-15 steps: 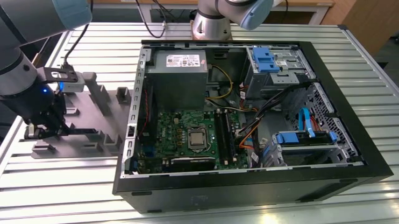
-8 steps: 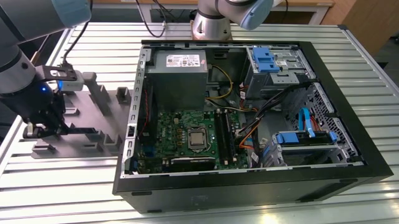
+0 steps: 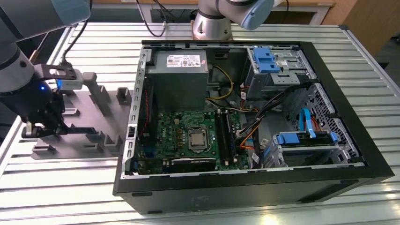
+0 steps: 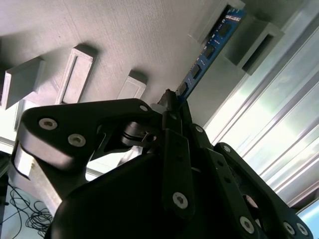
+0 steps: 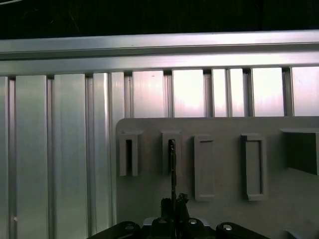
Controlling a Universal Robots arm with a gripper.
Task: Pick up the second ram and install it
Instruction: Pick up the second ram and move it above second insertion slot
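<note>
Second ram (image 4: 207,52) on edge in slot of gray holder (image 5: 227,149), leaving both flat faces free | my tool (image 4: 172,99) clenched across them | holder at exterior view's left of computer case (image 3: 218,197).

The second ram (image 4: 207,50), a slim dark-blue stick with black chips, stands on edge in the grey holder (image 4: 114,40), seemingly clamped in my gripper (image 4: 171,101).
</note>
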